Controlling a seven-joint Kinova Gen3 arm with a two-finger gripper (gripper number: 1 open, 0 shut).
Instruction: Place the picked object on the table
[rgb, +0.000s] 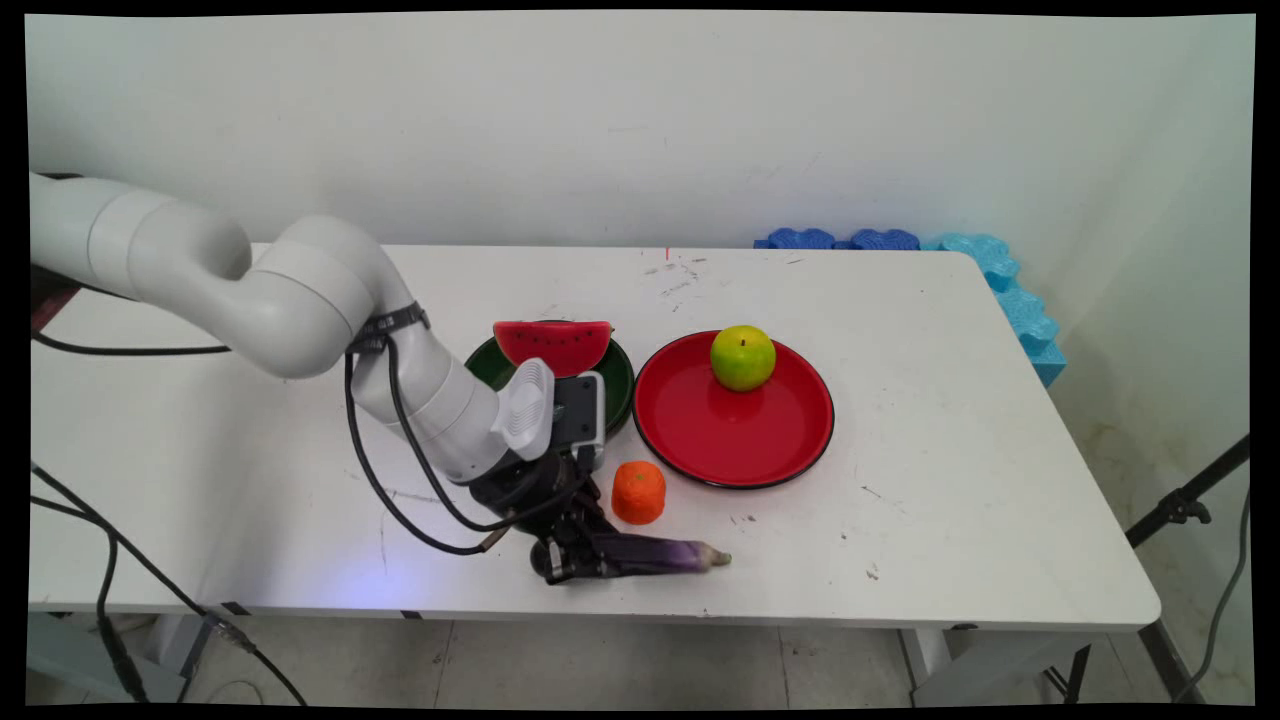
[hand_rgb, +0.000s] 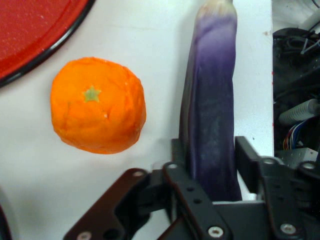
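Pinching the long purple toy eggplant (hand_rgb: 212, 125) lying on the white counter (rgb: 900, 500), your black claw (hand_rgb: 215, 172) sits low; the orange toy tangerine (rgb: 638, 492) lies just beside it, at its 1 o'clock.

White table (rgb: 950, 480) against pale wall (rgb: 640, 120), blue foam (rgb: 1010, 290) behind.

Gripper (hand_rgb: 212, 167) low — fingers clamped.

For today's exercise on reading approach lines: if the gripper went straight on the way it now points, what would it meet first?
The eggplant: it already lies between the fingers of the gripper, which points down at the table. How firmly the fingers press it is unclear. The orange sits off to one side.
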